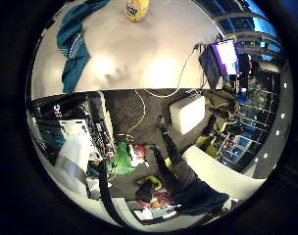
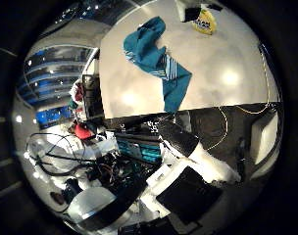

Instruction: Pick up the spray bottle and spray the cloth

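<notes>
The yellow spray bottle (image 2: 206,22) stands on the pale surface (image 2: 134,98), well apart from the teal striped cloth (image 2: 159,63) lying crumpled there. Parts of the hand (image 2: 188,171) show, but I cannot tell whether its fingers are spread or curled.

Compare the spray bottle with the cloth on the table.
The spray bottle is yellow; the cloth is teal with white stripes. The spray bottle stands as a compact shape, while the cloth lies crumpled and stretched out flat. Both rest on the white table, apart from each other.
</notes>
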Robot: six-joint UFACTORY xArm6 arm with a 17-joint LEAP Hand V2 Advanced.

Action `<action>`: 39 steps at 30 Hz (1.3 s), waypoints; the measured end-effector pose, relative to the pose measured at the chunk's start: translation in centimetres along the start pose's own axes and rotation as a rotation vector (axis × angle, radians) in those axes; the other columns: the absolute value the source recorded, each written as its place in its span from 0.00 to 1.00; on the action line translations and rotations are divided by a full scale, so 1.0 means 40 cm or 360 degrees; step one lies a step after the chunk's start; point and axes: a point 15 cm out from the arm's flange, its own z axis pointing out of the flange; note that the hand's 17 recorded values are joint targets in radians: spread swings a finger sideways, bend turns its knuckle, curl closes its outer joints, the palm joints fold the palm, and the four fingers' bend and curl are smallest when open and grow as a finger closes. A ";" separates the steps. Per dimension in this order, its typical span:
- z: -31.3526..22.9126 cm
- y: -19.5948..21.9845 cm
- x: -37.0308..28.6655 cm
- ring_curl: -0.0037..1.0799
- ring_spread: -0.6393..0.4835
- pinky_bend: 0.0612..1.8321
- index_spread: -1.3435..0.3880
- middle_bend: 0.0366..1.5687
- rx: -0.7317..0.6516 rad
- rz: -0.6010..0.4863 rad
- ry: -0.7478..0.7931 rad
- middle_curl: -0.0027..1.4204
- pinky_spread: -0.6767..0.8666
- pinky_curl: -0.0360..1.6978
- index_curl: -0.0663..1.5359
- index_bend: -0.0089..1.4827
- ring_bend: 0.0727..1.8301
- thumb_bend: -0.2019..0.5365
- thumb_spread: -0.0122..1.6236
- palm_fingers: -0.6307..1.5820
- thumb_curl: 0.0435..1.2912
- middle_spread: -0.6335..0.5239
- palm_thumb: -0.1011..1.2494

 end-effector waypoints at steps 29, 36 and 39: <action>-0.097 -0.290 0.178 0.25 0.71 0.20 0.62 0.10 0.0659 0.0373 -0.0673 0.25 0.71 0.21 0.20 0.10 0.13 0.23 0.58 0.35 0.18 0.59 0.30; -0.059 -0.362 0.269 0.25 0.71 0.22 0.64 0.10 0.0753 0.0431 -0.0862 0.24 0.70 0.21 0.20 0.10 0.14 0.23 0.58 0.32 0.19 0.61 0.30; -0.030 -0.391 0.301 0.25 0.71 0.23 0.64 0.10 0.0766 0.0443 -0.0924 0.24 0.70 0.21 0.20 0.10 0.15 0.23 0.58 0.31 0.19 0.61 0.31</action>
